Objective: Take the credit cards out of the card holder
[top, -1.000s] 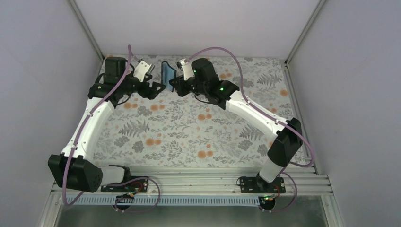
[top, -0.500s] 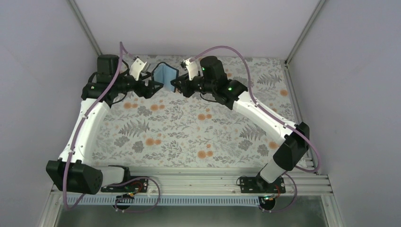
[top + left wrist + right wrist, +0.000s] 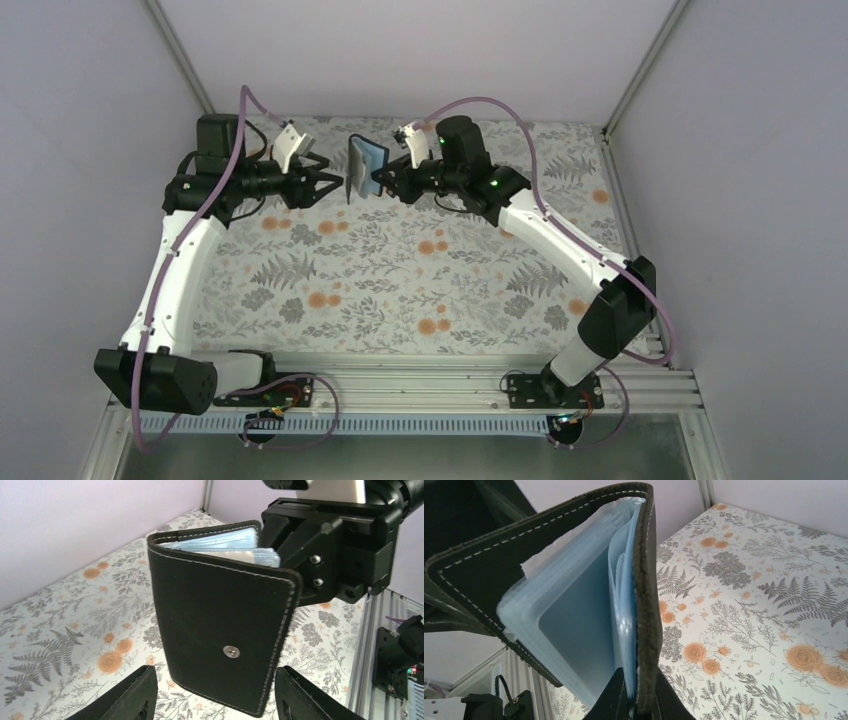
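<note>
1. Pale lilac walls [image 3: 400, 60] close in a table covered by a cloth printed with grey ferns and orange flowers [image 3: 420, 290]. A ribbed aluminium rail [image 3: 420, 385] runs along its near edge.
2. A small black bifold card holder with pale stitching [image 3: 362, 166] is held up in the air over the far middle of the table, between the two arms. It stands upright and partly open.
3. The right gripper [image 3: 385, 178] is clamped onto one flap of the card holder. In the right wrist view its two black fingers [image 3: 616, 700] pinch the lower edge of that flap.
4. Clear, pale blue plastic sleeves [image 3: 574, 630] fan out between the two flaps.
5. The left gripper [image 3: 335, 183] faces the outer black face of the other flap, which bears a round metal snap stud [image 3: 230, 651].
6. In the left wrist view its jaws stand apart, one on each side of the card holder's lower part. They are very close to its edges, but I cannot tell whether they touch it.
</note>
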Tool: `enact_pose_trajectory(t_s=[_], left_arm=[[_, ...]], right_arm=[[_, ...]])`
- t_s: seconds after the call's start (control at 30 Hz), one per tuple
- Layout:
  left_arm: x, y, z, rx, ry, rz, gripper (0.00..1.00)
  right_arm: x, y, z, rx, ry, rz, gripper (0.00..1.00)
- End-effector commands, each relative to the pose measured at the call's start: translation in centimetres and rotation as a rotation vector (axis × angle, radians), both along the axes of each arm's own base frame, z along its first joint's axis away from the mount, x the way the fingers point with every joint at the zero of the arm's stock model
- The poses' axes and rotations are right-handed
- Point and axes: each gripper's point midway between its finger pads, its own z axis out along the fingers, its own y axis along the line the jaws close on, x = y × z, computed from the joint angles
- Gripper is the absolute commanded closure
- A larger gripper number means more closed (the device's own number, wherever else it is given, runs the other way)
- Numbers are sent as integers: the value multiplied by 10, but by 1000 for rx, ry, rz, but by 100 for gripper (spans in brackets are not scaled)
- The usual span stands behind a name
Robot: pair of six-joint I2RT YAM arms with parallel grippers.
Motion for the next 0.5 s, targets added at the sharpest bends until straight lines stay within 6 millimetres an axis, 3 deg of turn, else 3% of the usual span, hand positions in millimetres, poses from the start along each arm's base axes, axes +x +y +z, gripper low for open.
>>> enact_pose_trajectory(t_s=[0.0,0.17,0.37,0.47], left_arm=[[9,6,-4,10,-1,51,37],[11,6,-8,-1,16,61,16],[23,11,-15,14,30,124,11],[25,10,-18,20,32,132,1]], right_arm=[[-9,-1,31,80,-60,40,96],[-7,5,31,113,-10,42,96],[13,5,20,96,49,-109,96],[15,10,18,76,41,-141,96]])
